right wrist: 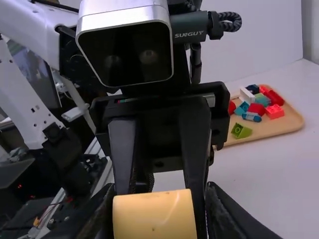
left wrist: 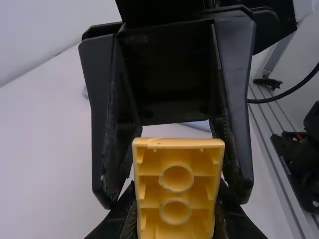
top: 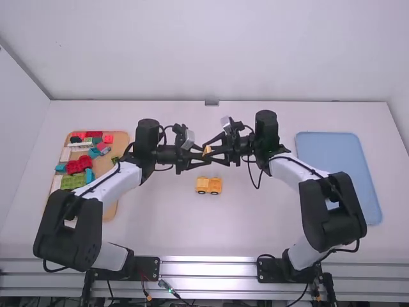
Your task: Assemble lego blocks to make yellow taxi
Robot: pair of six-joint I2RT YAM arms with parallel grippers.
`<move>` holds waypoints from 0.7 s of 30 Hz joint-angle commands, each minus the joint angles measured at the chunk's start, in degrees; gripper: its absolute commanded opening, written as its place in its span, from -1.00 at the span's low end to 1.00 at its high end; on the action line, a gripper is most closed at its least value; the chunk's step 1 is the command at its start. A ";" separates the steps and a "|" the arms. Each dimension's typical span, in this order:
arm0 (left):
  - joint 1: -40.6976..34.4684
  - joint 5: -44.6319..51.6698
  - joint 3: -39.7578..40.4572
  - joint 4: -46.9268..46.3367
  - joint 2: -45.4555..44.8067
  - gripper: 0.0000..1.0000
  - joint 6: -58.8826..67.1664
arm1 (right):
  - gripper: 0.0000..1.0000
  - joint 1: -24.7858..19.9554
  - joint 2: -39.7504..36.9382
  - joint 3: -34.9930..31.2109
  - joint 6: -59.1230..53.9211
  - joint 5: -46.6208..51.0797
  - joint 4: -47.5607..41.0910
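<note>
yellow block: i have the yellow block [left wrist: 199, 155] up between my two grippers, near the middle of the high view. its hollow underside, with two round tubes, faces my left wrist camera; a plain yellow face is turned to my right one.
left gripper: my left gripper [top: 204, 156] is clamped on the yellow block, one finger against each side of it.
right gripper: my right gripper [top: 209, 151] comes in from the opposite side, its fingers apart, the yellow block between them.
yellow car: the yellow car [top: 209, 184] stands on the white table [top: 160, 224], upright with wheels down, closer to my arm bases than my grippers are and apart from both. the yellow block is off it.
tan tray: over on my left i see the tan tray [top: 110, 210], with a mixed lot of pieces on it. among them are a red block [top: 78, 165], a green block [top: 73, 181] and a white piece [top: 81, 146], with some teal ones close by.
left arm: part of my left arm [top: 115, 182] crosses in front of that tray.
blue tray: the blue tray [top: 329, 150] lies on my right, partly behind my right arm [top: 319, 204].
</note>
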 commanded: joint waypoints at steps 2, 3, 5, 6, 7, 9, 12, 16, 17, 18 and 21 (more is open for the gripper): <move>0.20 0.13 -0.28 1.27 0.33 -0.97 -1.92 | -0.10 0.24 0.61 1.01 -0.11 -1.09 -0.07; 0.28 0.04 -0.28 1.36 0.33 -0.97 -1.90 | -0.10 0.15 0.61 1.01 -0.37 -1.11 -0.09; 0.26 0.09 -0.28 1.36 0.33 -0.96 -1.90 | -0.10 -0.24 0.61 1.01 -0.28 -1.09 -0.09; 0.26 0.07 -0.31 1.36 0.33 -0.97 -1.90 | -0.11 -0.55 0.61 1.01 -0.33 -1.11 -0.09; 0.26 0.04 -0.31 1.36 0.33 -0.96 -1.92 | -0.11 -0.92 0.61 1.01 -0.33 -1.14 -0.09; 0.20 0.07 -0.33 1.36 0.33 -0.97 -1.88 | -0.11 -1.44 0.61 1.01 -0.33 -1.64 -0.09; 0.26 -0.11 -0.33 1.38 0.33 -0.97 -1.92 | -0.11 -1.75 0.61 1.01 -1.22 -3.89 -0.07; 0.24 -0.11 -0.33 1.42 0.33 -0.96 -1.90 | -0.12 -0.94 0.61 1.01 -1.42 -3.82 -0.04; 0.20 -0.11 -0.33 1.40 0.33 -0.96 -1.92 | -0.11 -0.81 0.61 1.01 -1.40 -3.65 -0.04; 0.28 -0.11 -0.33 1.40 0.33 -0.96 -1.92 | -0.14 -0.52 0.61 1.01 -1.42 -3.37 -0.02; 0.24 -0.11 -0.33 1.40 0.33 -0.96 -1.99 | -0.26 -0.24 0.61 1.01 -1.40 -2.78 -0.04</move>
